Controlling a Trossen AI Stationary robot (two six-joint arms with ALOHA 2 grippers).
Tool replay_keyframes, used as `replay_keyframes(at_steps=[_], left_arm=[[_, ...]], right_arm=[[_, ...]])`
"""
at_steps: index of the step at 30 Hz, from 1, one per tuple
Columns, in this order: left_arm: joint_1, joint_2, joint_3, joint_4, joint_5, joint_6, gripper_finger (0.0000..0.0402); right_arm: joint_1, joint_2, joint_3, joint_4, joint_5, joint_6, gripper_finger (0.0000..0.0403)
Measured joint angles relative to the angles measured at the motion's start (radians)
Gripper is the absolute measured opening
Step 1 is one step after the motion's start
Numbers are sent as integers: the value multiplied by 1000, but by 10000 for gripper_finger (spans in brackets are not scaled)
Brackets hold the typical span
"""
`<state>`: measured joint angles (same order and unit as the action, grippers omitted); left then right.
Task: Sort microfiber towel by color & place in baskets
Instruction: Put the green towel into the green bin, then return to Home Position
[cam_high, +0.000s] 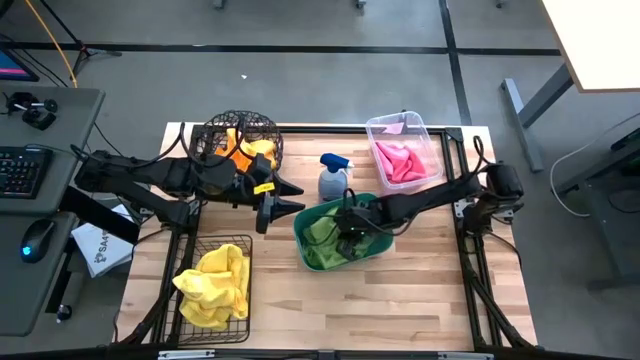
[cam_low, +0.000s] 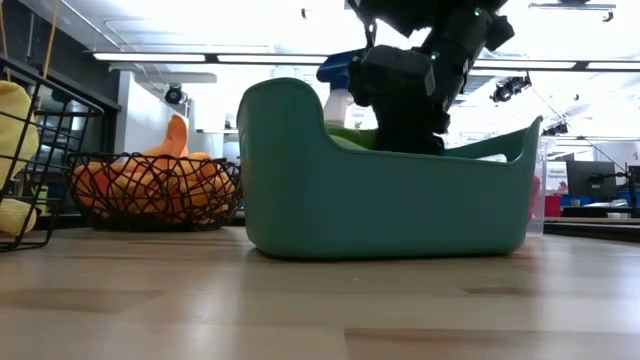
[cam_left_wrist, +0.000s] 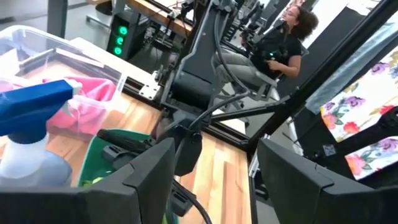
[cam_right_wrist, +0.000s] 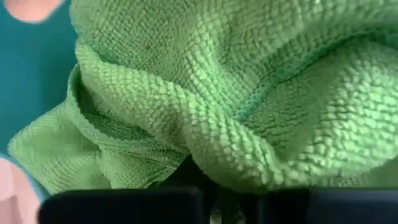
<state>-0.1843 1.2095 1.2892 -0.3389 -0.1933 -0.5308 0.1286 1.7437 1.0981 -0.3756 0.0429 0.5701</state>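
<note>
The right tool (cam_high: 345, 228) is down inside the teal tub (cam_high: 375, 250) near the middle of the surface, its fingers nearly together against a lime green towel (cam_right_wrist: 236, 93) lying in the tub; whether they grip the cloth I cannot tell. The left tool (cam_high: 283, 205) hangs with fingers apart and empty, between the round wire basket (cam_high: 213, 128) of orange towels (cam_high: 240, 150) and the tub.

Yellow towels (cam_high: 215, 285) fill the rectangular basket (cam_high: 246, 242) at the front left corner, pink ones (cam_high: 400, 160) the clear bin (cam_high: 372, 126) at the back. The risk, I judge: if the nap snags a finger as the arm lifts, the green cloth could be dragged out over the rim, or the light tub tipped towards the spray bottle (cam_high: 333, 178) beside it.
</note>
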Motion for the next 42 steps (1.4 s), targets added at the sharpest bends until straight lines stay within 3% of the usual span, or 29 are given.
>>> replay_keyframes(at_steps=[3, 10, 15, 19, 25, 29, 33, 39, 42], left_arm=[[0, 0, 0, 0, -13, 0, 218], [1, 0, 0, 0, -35, 15, 218], [1, 0, 0, 2, -70, 54, 218], [15, 0, 0, 10, -87, 70, 218], [47, 0, 0, -4, -89, 124, 218], [62, 6, 0, -61, -89, 272, 214], [89, 8, -22, -65, -68, 363, 181], [168, -89, -320, 292, 62, 354, 58], [206, -150, -518, 505, 100, 297, 9]], right_arm=[[0, -40, 0, -6, 0, 32, 59], [18, -176, 0, -70, 5, 28, 190], [18, -286, 0, -127, -71, -20, 270], [18, -362, 0, -166, -103, -27, 295], [18, -475, 0, -218, -101, -55, 298], [18, -549, 0, -298, -37, -64, 281], [18, -620, 0, -414, 30, -81, 212], [18, -705, 0, -521, 67, -41, 26], [23, -737, 0, -528, 66, -17, 21]])
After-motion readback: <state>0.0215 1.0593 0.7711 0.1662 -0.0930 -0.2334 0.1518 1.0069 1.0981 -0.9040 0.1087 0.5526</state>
